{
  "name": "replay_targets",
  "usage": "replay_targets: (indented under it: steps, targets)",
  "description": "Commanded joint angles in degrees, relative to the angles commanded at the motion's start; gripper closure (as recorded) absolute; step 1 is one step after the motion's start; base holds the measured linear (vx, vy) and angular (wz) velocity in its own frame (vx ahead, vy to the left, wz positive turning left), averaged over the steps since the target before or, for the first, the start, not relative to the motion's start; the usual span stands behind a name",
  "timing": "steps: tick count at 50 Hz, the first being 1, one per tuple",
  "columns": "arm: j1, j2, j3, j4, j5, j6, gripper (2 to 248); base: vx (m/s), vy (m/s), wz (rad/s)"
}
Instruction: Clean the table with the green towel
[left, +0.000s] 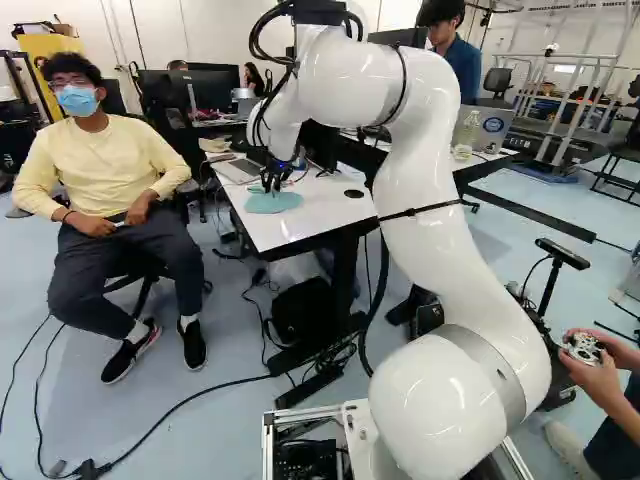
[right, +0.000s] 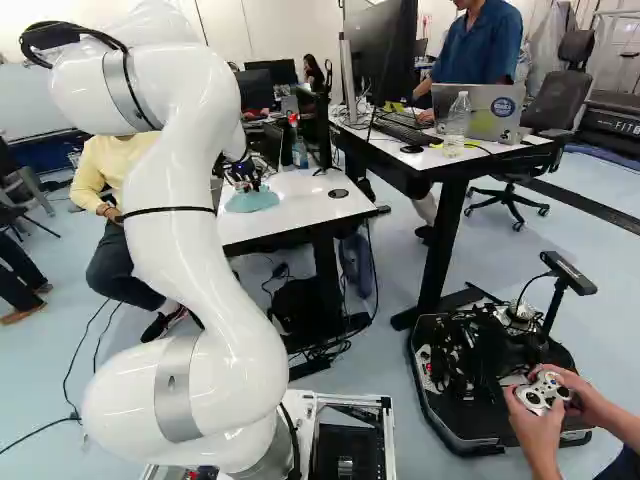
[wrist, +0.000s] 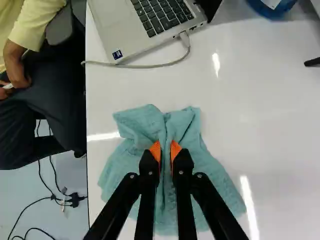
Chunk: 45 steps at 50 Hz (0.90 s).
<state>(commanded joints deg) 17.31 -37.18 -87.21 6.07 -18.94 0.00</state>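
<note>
The gripper (left: 274, 182) is low over the near part of the white table (left: 325, 218), at the green towel (left: 270, 203). The wrist view has the gripper (wrist: 166, 151) shut on a raised fold of the green towel (wrist: 215, 185), one orange pad on each side. The cloth lies bunched on the tabletop (wrist: 270, 135), spreading out around and beneath the fingers. Part of it is hidden under them.
An open laptop (wrist: 145, 22) with a cable (wrist: 150, 65) lies ahead of the towel. A bottle (right: 299, 150) and a monitor stand farther back. A person sits close beside the table's left edge. Right of the base, hands hold a controller (right: 545, 392) near a low black mobile base (right: 440, 425).
</note>
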Motion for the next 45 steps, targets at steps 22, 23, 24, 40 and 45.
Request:
replay_targets:
  steps: [22, 23, 24, 40, 45]
  targets:
    - [-2.78, 3.51, 4.93, 0.0, 0.0, 0.0, 206, 0.0, 0.0, 0.0]
    - [-2.96, 3.61, 5.07, 0.0, 0.0, 0.0, 206, 0.0, 0.0, 0.0]
    - [-3.08, 3.67, 5.16, 0.0, 0.0, 0.0, 206, 0.0, 0.0, 0.0]
    - [-5.69, 3.53, 4.96, 0.0, 0.0, 0.0, 206, 0.0, 0.0, 0.0]
    - [-6.51, 3.06, 4.32, 0.0, 0.0, 0.0, 206, 0.0, 0.0, 0.0]
